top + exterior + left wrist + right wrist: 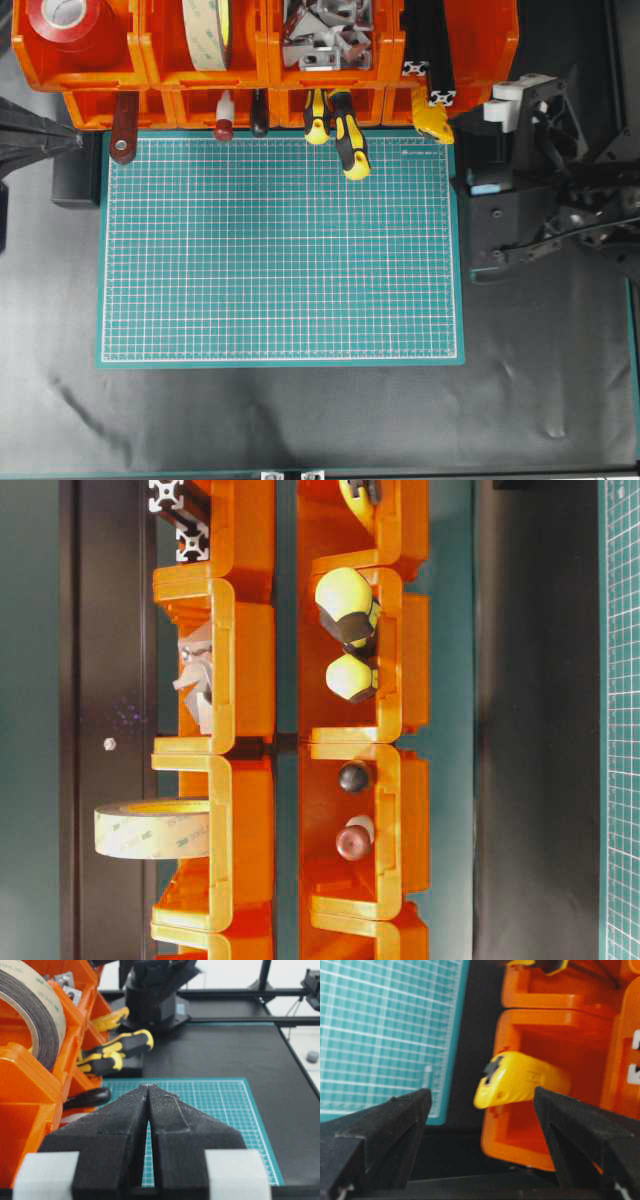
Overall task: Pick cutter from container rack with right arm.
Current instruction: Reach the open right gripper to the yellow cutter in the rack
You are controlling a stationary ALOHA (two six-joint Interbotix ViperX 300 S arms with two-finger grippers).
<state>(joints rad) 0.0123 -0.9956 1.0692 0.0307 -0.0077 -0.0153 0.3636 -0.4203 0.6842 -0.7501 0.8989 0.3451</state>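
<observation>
The cutter [432,120] is yellow, and its end pokes out of the lower right bin of the orange container rack [150,65]. In the right wrist view the cutter [517,1080] lies ahead, between the lines of the two black fingers [395,1125], and neither finger touches it. My right gripper [480,1105] is open; seen from overhead, the right gripper [468,145] sits just right of the cutter, beside the mat's corner. My left gripper [148,1086] is shut and holds nothing, at the left edge of the table, where the left gripper [45,140] hangs below the rack.
Two yellow-and-black screwdrivers [340,125] stick out of the bin left of the cutter. A red handle [124,125] and two more handles [224,115] hang further left. Upper bins hold tape [210,30], brackets [320,35] and aluminium profiles [430,60]. A green cutting mat [280,250] covers the black table.
</observation>
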